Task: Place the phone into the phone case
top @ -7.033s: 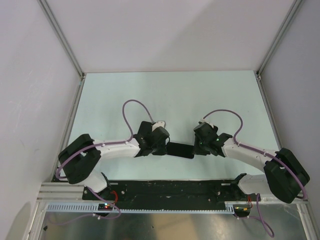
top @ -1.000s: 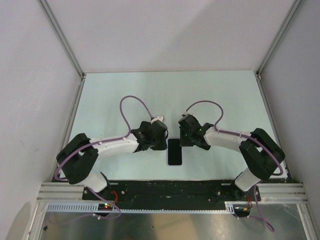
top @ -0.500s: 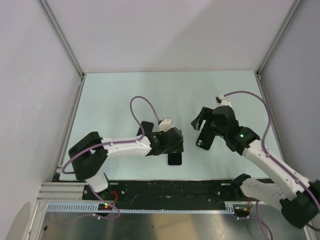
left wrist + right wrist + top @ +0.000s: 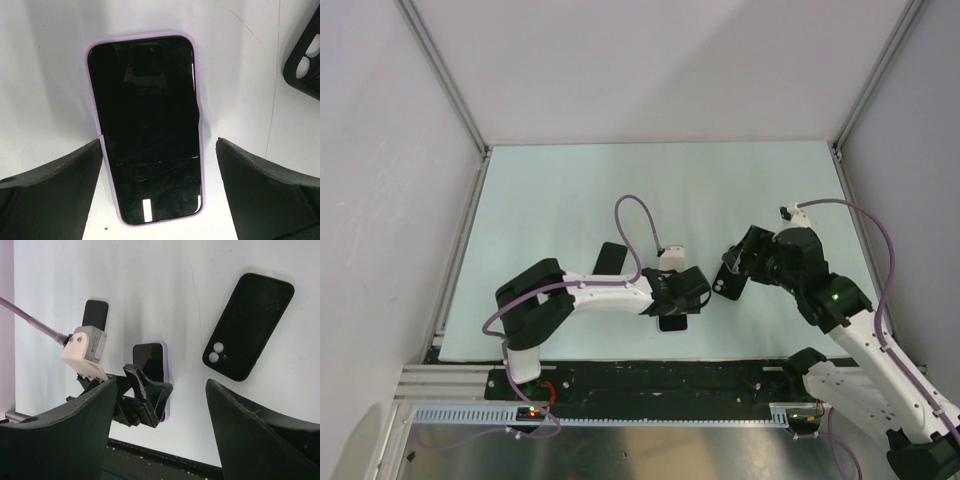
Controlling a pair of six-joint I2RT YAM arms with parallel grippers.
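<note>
We find the phone [image 4: 147, 130] lying flat on the table [image 4: 570, 200], screen up. It is close to the near edge and about midway across. A lilac rim runs round its dark glass. Its long axis runs near to far; we cannot tell which end is its top. It is not in the phone case [image 4: 247, 327].

The left gripper [image 4: 159, 147] is over the phone with its jaws spread, one finger at each long side of one end. In the left wrist view one finger [image 4: 50, 195] meets the phone's edge in the picture, but we cannot tell whether it touches. The other finger stands clear, with a strip of table between. From the top view the gripper hides all but the phone's near end.

The phone case is black and lies flat on the table, near the phone's right side but apart from it. Its long axis is slanted, the far end leaning right. The two camera cut-outs are at its near end.

The right gripper [image 4: 161, 387] hangs above the case with its jaws spread wide, gripping nothing and well clear of the case.

A flat black rectangle [image 4: 610, 258] lies on the table to the far left of the phone.
</note>
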